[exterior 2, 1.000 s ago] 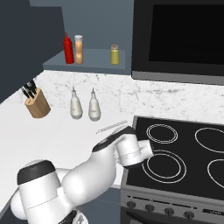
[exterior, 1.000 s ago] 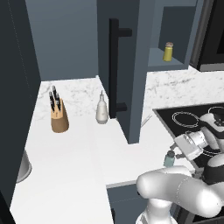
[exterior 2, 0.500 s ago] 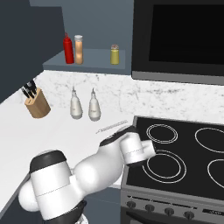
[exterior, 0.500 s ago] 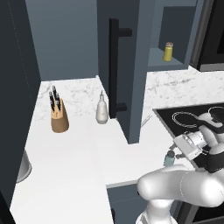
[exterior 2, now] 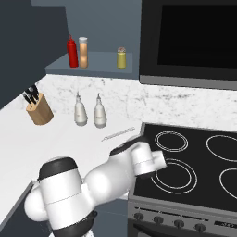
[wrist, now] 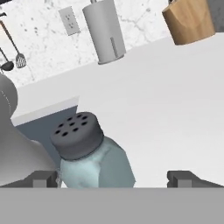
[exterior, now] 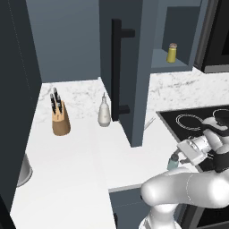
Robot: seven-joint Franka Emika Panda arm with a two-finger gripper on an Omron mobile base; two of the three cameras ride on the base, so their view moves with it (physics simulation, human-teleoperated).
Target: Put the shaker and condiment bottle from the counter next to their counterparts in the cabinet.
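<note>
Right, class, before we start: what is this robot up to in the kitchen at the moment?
The robot's hand is open around the shaker, which stands upright near the front edge of the counter; its fingertips sit on either side of the glass without gripping it. The yellow jar waits on the open cabinet shelf above. The shaker has not yet been lifted.

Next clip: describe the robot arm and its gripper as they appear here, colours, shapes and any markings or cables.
The arm is built of glossy white, rounded, bulbous segments, with dark, near-black bands at the joints and a black cap on the large lower joint. Its hand is a boxy pale grey-white block. The gripper ends in two small, dark grey, squared finger tips. No cables, logos or markings are visible.
</note>
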